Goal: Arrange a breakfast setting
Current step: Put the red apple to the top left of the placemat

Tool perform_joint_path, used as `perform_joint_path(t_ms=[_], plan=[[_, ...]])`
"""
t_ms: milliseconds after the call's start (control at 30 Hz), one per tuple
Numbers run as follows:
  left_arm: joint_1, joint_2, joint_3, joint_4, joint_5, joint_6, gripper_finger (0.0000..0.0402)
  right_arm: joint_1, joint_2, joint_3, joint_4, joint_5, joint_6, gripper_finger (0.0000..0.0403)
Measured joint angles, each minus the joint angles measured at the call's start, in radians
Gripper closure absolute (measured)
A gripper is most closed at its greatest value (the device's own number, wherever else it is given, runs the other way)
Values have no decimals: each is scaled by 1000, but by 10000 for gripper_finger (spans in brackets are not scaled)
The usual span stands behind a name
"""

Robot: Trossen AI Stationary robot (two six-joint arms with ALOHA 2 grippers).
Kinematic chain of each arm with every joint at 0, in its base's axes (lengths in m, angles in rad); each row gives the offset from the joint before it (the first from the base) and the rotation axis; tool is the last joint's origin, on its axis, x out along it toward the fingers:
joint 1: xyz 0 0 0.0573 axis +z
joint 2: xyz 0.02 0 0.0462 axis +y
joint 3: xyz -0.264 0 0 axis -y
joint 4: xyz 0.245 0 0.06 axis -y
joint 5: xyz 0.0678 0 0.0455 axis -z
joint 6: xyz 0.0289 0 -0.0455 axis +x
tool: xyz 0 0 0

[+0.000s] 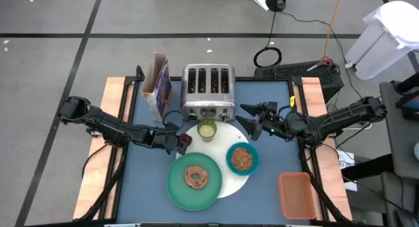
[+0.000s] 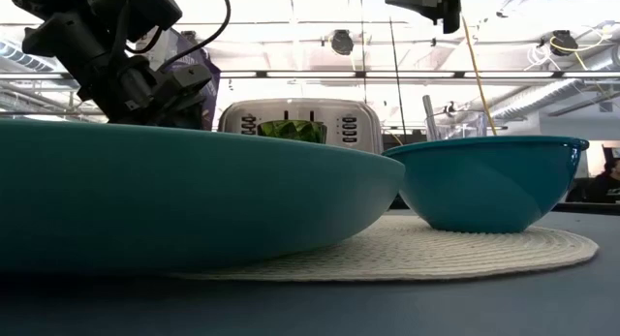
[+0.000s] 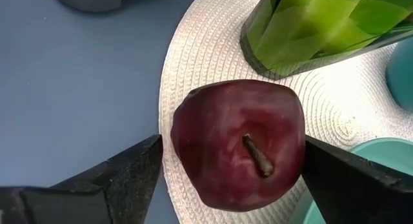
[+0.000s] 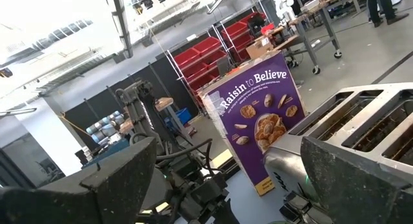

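Observation:
A dark red fruit (image 3: 235, 143) stands stem up on the left edge of the white round disc (image 1: 226, 139). My left gripper (image 1: 181, 143) points down over it, open, one finger on each side. The green plate (image 1: 177, 188) holds the brown ring pastry (image 1: 195, 178). The teal bowl (image 1: 243, 158) and the yellow-green cup (image 1: 207, 129) stand on the disc. My right gripper (image 1: 252, 125) is open and empty in the air, right of the cup. Glass and spoon do not show plainly. My left gripper stands astride the fruit from above. A sliver of disc shows between one finger (image 3: 139, 169) and the fruit's side (image 3: 181, 137). The other finger (image 3: 335, 172) meets the fruit's outline (image 3: 293, 140), and I cannot tell whether it touches. The fruit rests on the disc.
The silver toaster (image 1: 208, 91) stands just behind the cup, with the purple cereal box (image 1: 158, 86) to its left. An orange tray (image 1: 296, 194) lies at the near right corner. Bare blue table shows left of the plate.

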Motion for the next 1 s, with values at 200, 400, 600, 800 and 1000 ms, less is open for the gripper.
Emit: perform_joint_path(t_ms=[200, 400, 600, 800, 1000], plan=[[0, 0, 0, 14, 0, 0, 29, 0, 0, 0, 0, 0, 0, 28], [0, 0, 0, 22, -1, -15, 14, 0, 0, 0, 0, 0, 0, 28], [0, 0, 0, 22, -1, -24, 14, 0, 0, 0, 0, 0, 0, 28], [1, 0, 0, 21, -1, -45, 14, 0, 0, 0, 0, 0, 0, 28], [2, 0, 0, 21, -2, -44, 14, 0, 0, 0, 0, 0, 0, 28]])
